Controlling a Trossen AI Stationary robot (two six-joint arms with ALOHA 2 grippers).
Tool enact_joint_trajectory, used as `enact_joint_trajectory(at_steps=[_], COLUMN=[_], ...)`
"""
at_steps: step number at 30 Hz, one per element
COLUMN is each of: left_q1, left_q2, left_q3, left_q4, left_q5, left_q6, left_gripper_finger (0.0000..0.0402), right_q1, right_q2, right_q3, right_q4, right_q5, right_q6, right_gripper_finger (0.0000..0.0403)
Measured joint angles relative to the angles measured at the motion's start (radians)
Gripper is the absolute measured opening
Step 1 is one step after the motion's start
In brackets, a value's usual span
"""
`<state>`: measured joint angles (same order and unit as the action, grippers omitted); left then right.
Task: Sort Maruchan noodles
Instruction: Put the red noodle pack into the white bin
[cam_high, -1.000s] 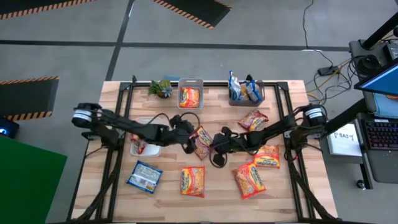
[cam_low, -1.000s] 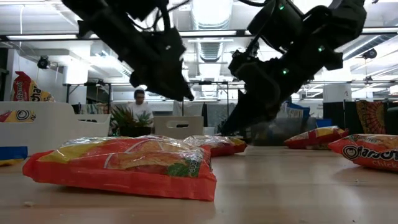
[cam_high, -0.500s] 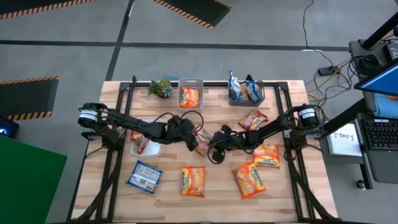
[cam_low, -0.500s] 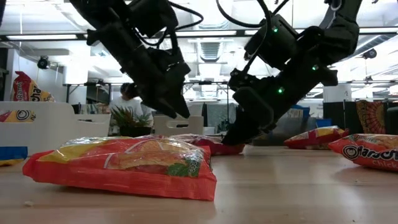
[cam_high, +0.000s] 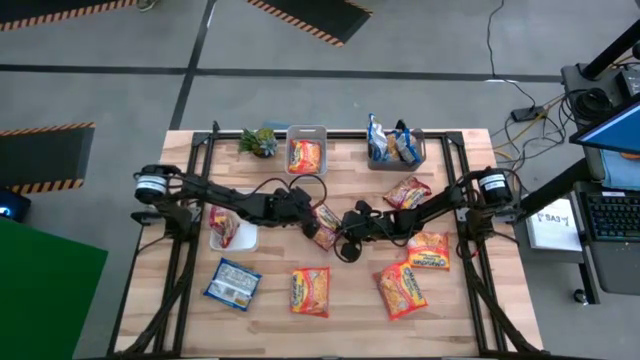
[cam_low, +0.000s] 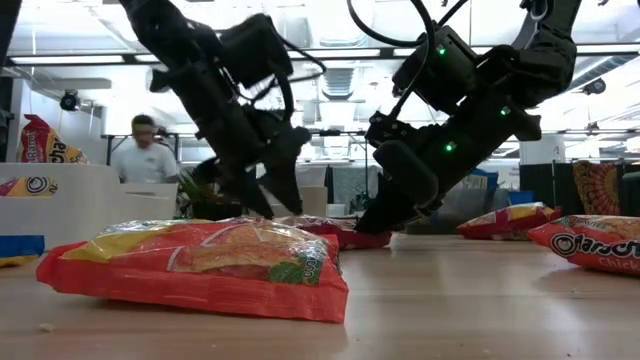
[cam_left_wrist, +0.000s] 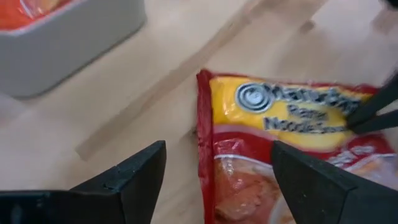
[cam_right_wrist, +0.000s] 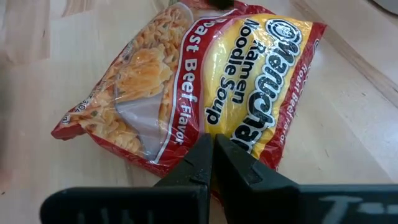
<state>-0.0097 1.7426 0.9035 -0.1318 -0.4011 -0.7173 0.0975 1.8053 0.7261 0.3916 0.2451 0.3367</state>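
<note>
Here a red-and-yellow noodle packet (cam_high: 324, 224) lies flat at the middle of the wooden surface (cam_high: 350, 300), between the two arms. The left claw (cam_left_wrist: 217, 168) hangs just above its near corner with fingers spread wide and released. The right claw (cam_right_wrist: 213, 155) is clenched tight, its tips pressing the packet's yellow end.

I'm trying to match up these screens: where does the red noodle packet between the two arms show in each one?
High view: the red packet lies mid-table between both arms.
Low view: a flat red strip behind the big front packet.
Left wrist view: right of centre.
Right wrist view: fills the middle.
Shared landmark: its yellow Maruchan label.
</note>
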Motion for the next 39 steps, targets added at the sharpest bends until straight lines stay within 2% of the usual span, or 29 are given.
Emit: enact_joint_trajectory(at_steps=[4, 10, 14, 18, 25, 27, 33, 39], left_q1=[0.0, 0.002, 0.002, 0.001, -0.003, -0.003, -0.025, -0.051], left_q2=[0.05, 0.095, 0.102, 0.101, 0.099, 0.096, 0.059, -0.054], left_q3=[0.0, 0.0, 0.0, 0.0, 0.001, 0.001, -0.003, -0.003], left_q4=[0.029, 0.117, 0.136, 0.14, 0.14, 0.14, 0.11, 0.097], left_q5=[0.008, 0.11, 0.131, 0.146, 0.148, 0.142, 0.13, 0.129], left_q6=[0.0, 0.047, 0.087, 0.106, 0.13, 0.136, 0.203, 0.273], left_gripper_finger=[0.0272, 0.0265, 0.0243, 0.019, 0.0046, 0.0018, 0.0019, 0.0008], right_q1=[0.0, 0.0, 0.0, 0.0, 0.0, 0.0, 0.007, 0.018], right_q2=[0.001, 0.002, 0.002, 0.002, -0.012, -0.03, -0.15, -0.332], right_q3=[-0.001, -0.002, -0.002, -0.003, -0.003, -0.003, -0.009, -0.009], right_q4=[0.0, 0.001, 0.003, 0.009, 0.013, 0.009, -0.052, -0.171], right_q5=[-0.004, -0.009, -0.009, -0.01, -0.009, -0.011, -0.022, -0.016], right_q6=[0.0, -0.001, -0.001, -0.001, -0.017, -0.016, -0.02, -0.063], right_gripper_finger=[0.0013, 0.0013, 0.0013, 0.0013, 0.0013, 0.0013, 0.0013, 0.0013])
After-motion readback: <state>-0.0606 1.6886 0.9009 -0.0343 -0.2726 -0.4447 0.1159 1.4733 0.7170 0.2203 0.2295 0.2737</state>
